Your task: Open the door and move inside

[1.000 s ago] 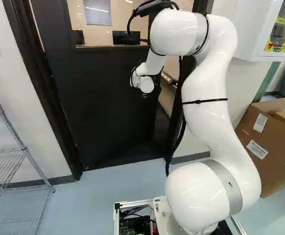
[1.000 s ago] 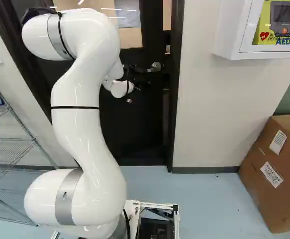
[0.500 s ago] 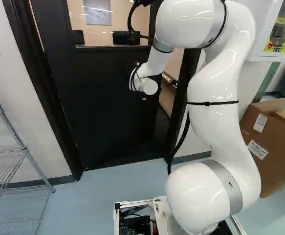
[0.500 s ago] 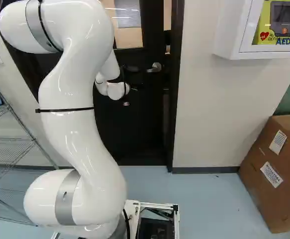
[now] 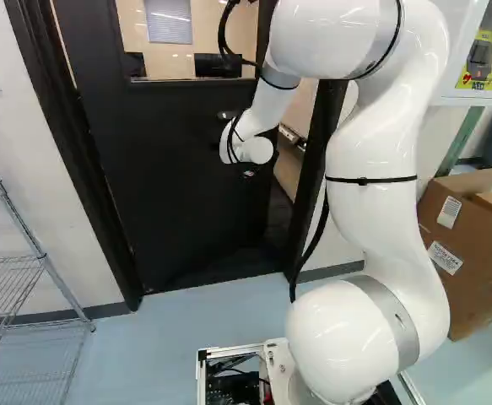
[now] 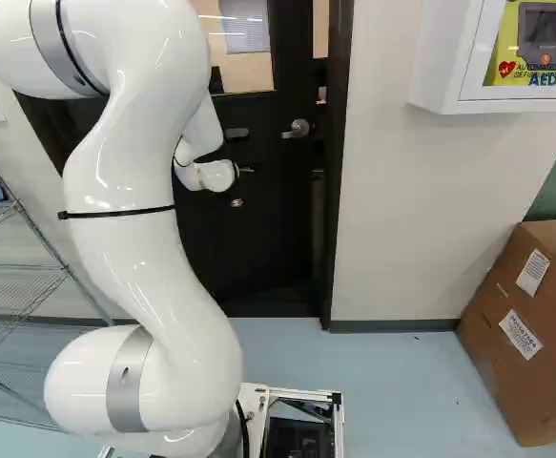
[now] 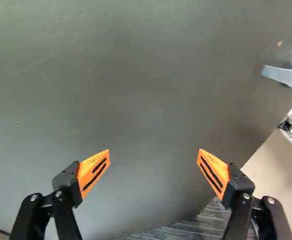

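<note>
The dark door [image 5: 178, 177] stands ajar, with a gap along its handle side. Its silver lever handle [image 6: 297, 129] is to the right of my gripper [image 6: 242, 170], which is mostly hidden behind the white wrist. In the wrist view the gripper [image 7: 154, 156] is open, its orange-padded fingers wide apart with nothing between them. The door's flat face [image 7: 135, 90] lies ahead of them; whether they touch it I cannot tell. The lever [image 7: 286, 75] is off beyond one finger, not gripped, near the door's edge.
A dark door frame [image 6: 335, 191] borders the gap. A wire shelf [image 5: 26, 261] stands left of the doorway. To the right are a cardboard box [image 6: 535, 324] on the floor and a white wall cabinet [image 6: 440, 57]. A ridged strip [image 7: 201, 225] shows below the door.
The arm has shifted leftward in the right base view, and its wrist has moved away from the lever handle along the door. The base and the door have not visibly moved.
</note>
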Motion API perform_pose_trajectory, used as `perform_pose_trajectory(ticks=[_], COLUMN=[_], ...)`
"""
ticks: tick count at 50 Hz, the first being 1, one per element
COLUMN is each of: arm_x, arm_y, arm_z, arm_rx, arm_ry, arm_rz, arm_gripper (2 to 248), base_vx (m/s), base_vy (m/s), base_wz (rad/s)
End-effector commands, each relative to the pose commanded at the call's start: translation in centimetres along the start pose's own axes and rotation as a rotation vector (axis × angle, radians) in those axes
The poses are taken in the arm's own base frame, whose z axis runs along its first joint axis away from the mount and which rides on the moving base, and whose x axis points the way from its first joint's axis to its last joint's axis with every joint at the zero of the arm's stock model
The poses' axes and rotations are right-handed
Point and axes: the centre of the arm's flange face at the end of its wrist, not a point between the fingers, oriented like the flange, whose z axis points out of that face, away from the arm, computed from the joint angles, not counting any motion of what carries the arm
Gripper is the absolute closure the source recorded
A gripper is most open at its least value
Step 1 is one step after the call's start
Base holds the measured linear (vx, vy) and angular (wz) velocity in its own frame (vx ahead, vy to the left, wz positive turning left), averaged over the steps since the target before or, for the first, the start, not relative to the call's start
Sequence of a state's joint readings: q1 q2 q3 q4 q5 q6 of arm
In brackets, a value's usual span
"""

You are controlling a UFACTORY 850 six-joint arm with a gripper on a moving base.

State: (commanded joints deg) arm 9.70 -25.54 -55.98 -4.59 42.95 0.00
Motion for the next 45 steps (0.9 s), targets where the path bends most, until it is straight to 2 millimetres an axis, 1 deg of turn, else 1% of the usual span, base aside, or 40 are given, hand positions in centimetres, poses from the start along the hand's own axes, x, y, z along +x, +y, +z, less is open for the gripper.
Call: perform_pose_trajectory(ticks=[45], arm_x=[1.4], arm_y=[-4.5], arm_z=[9.1], arm_rx=[0.073], arm_ry=[0.067], arm_rz=[-0.030], arm_gripper=[3], base_vx=[0.000], base_vy=[0.000], base_wz=[0.000])
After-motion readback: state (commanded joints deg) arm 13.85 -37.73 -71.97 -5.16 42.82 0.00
